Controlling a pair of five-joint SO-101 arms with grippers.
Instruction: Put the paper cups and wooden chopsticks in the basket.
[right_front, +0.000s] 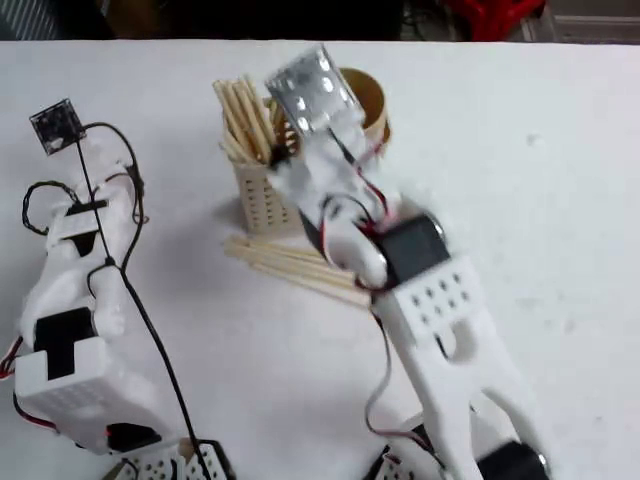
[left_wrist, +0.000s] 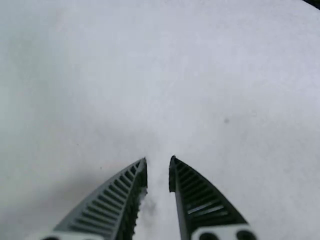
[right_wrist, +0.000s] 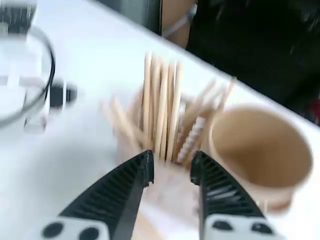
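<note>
A white perforated basket (right_front: 262, 205) stands at the table's middle back with several wooden chopsticks (right_front: 245, 118) upright in it. A brown paper cup (right_front: 368, 98) stands in the right part of the basket. More chopsticks (right_front: 295, 265) lie flat on the table in front of the basket. My right arm (right_front: 400, 260) stretches over these to the basket. My right gripper (right_wrist: 171, 161) hangs open just above the upright chopsticks (right_wrist: 162, 107), with the paper cup (right_wrist: 260, 150) beside it. My left gripper (left_wrist: 157, 162) is slightly open over bare table, holding nothing.
My left arm (right_front: 75, 270) sits folded at the left side of the white table (right_front: 540, 180), with a black cable (right_front: 150, 330) trailing to the front edge. Dark clutter lies beyond the far table edge.
</note>
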